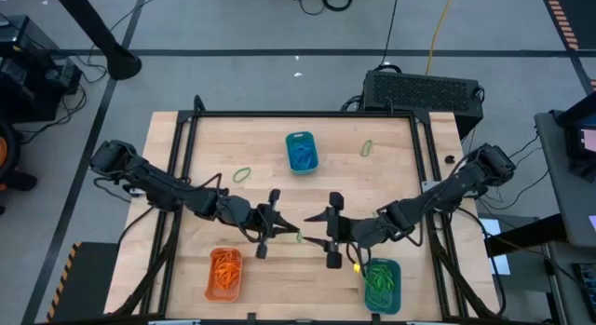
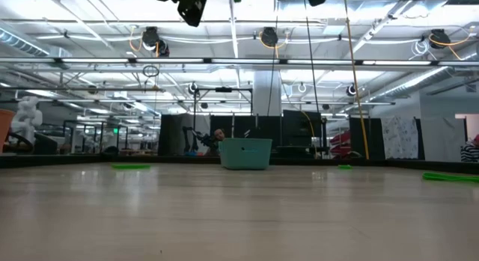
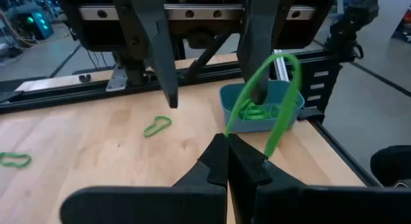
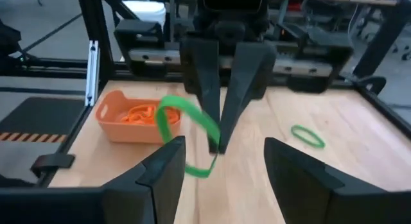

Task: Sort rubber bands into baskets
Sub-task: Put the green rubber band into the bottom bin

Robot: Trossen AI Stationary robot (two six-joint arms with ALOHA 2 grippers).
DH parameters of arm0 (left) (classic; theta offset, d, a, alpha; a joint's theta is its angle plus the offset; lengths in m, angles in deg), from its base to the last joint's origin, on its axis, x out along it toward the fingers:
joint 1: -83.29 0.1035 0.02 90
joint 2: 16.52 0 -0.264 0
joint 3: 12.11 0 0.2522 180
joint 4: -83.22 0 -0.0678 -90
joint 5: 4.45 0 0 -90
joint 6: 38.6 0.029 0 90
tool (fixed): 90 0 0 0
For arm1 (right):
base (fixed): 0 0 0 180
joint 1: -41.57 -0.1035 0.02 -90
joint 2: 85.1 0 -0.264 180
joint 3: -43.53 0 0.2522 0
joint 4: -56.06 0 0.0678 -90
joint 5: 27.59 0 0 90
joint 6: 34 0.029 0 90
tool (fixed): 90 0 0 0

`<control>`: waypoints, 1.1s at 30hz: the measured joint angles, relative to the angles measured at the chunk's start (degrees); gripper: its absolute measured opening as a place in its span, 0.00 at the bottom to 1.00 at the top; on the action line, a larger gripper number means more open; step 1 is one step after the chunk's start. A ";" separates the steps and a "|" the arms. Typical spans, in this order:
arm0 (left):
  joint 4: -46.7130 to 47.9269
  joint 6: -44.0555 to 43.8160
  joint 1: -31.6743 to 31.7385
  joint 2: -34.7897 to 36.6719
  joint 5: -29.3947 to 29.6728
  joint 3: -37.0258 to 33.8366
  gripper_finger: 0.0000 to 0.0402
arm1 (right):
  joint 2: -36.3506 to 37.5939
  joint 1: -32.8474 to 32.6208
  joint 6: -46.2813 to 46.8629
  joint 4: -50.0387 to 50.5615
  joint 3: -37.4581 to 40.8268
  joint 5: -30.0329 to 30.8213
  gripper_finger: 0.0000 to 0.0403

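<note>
Between the two pincers, above bare wood: thin green rubber band loop pinched in shut left gripper — right gripper facing it, jaws apart. Close squarely around loop before release; teal plastic basket of green bands just beside.

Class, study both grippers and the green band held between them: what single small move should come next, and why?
Probably the right gripper should close on the green rubber band. The left gripper is shut on that band in mid-air, while the right one faces it open, one fingertip just short of the loop. The teal basket of green bands sits on the right arm's side, so a handover looks sensible.
</note>
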 joint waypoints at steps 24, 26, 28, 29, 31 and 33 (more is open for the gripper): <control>-3.50 -0.04 1.64 0.02 -0.02 0.31 0.00 | -0.09 2.17 -5.30 -4.18 0.00 -3.14 0.50; -3.52 -0.05 1.81 0.02 -0.02 0.31 0.00 | -0.09 2.17 -6.30 -4.22 0.00 -3.14 0.50; -3.50 -0.06 1.95 0.02 -0.01 0.31 0.00 | -0.09 2.28 -6.82 -4.27 0.00 -3.12 0.50; -3.50 -0.06 2.01 0.02 -0.02 0.31 0.00 | -0.09 2.36 -6.98 -4.24 0.00 -3.11 0.50; -3.50 -0.10 2.33 0.02 -0.02 0.33 0.00 | -0.09 2.64 -7.31 -4.28 0.00 -3.09 0.50; -3.59 -0.34 2.79 0.02 -0.04 0.33 0.00 | -0.09 3.04 -7.36 -4.49 0.00 -3.09 0.48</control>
